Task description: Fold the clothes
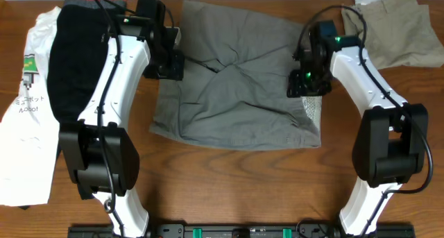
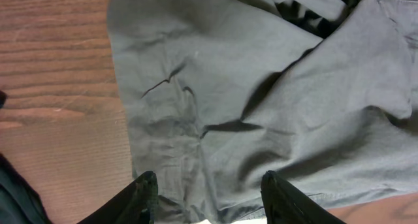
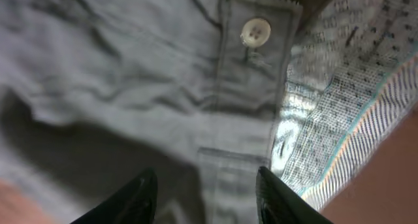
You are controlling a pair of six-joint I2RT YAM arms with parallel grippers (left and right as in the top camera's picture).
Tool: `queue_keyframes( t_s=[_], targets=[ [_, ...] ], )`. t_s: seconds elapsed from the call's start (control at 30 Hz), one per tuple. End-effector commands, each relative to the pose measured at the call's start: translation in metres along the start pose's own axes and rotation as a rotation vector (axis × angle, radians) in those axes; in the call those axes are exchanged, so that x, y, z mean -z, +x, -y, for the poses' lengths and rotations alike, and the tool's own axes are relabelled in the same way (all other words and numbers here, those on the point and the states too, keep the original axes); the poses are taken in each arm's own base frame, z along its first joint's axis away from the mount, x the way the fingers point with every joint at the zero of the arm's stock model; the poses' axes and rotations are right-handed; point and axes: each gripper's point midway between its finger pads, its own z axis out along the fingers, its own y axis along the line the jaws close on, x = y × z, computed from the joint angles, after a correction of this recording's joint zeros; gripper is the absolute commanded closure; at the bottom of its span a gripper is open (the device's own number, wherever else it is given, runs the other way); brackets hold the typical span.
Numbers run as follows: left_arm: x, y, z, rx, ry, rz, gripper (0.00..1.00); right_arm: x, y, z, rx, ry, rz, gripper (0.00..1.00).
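Observation:
Grey shorts lie spread and creased in the middle of the table. My left gripper is open over their left edge; the left wrist view shows the grey cloth between and beyond the fingers. My right gripper is open over the right edge at the waistband. The right wrist view shows the waistband button, the patterned lining and the fingers spread above the cloth. Neither gripper holds anything.
A black garment lies on a white printed shirt at the left. Folded khaki shorts sit at the back right. Bare wooden table lies in front of the grey shorts.

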Motion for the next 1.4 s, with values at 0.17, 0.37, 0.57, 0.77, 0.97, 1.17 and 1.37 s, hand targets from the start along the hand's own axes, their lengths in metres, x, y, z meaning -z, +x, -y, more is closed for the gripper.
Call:
queue_keyframes(
  t_s=[0.17,0.37,0.57,0.77,0.97,1.17,1.37],
  targets=[
    [0.009,-0.001,0.001,0.005,0.000,0.022,0.47,-0.025,0.001,0.032,-0.018,-0.018,0.083,0.50],
    [0.009,-0.002,0.001,0.004,0.000,0.026,0.47,-0.037,-0.003,0.026,-0.015,-0.112,0.140,0.53],
    [0.009,-0.001,0.001,0.005,0.000,0.022,0.46,-0.037,-0.009,0.013,0.003,-0.189,0.177,0.69],
    [0.009,-0.001,0.001,0.005,0.000,0.023,0.46,-0.035,-0.011,0.015,-0.001,-0.195,0.185,0.99],
    [0.009,-0.001,0.001,0.005,0.000,0.023,0.46,-0.016,-0.021,0.022,-0.051,-0.308,0.232,0.99],
    [0.009,-0.001,0.001,0.006,0.000,0.021,0.46,0.028,-0.010,0.062,-0.219,-0.252,0.230,0.99],
    [0.009,-0.001,0.001,0.006,0.000,0.021,0.45,0.060,0.017,0.098,-0.357,-0.054,0.217,0.99]
  ],
)
